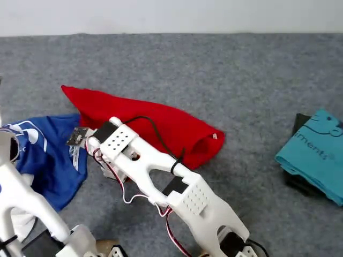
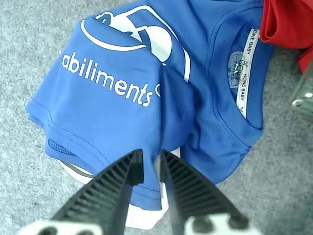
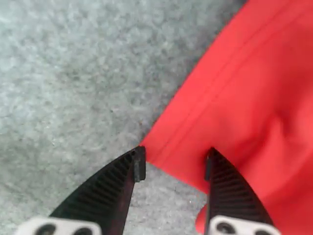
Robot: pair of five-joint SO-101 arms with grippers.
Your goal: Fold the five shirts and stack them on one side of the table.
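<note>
Landmark, high view: red shirt [image 1: 161, 126], a long crumpled roll of cotton on the grey felt-like surface [image 1: 225, 69]. Its long axis runs diagonally, with the pointed end far-left and the blunt, open end near-right.
Blue neighbour, high view: blue shirt [image 1: 48, 160], soft knit with white print, lies unfolded and touches the red shirt at its pointed end.
Finished stack, high view: teal shirt [image 1: 316, 152], folded flat on a dark folded piece [image 1: 299, 124], is well apart from the red shirt, beyond its blunt end.
Arms, high view: the right arm crosses the red shirt's near edge. The left arm stands over the blue shirt, farther from the red one.
Left wrist view: left claw [image 2: 149, 164] is almost clenched and appears to pinch a raised ridge of the blue shirt. The collar opening points toward the red shirt.
Right wrist view: right claw [image 3: 174, 164] is released, its jaws spread either side of a corner of the red shirt's hem. The hem runs diagonally away from the claw.
Deciding relation: the red corner lies directly between the right jaws, so that arm is nearer, and closing there would likely catch it.
</note>
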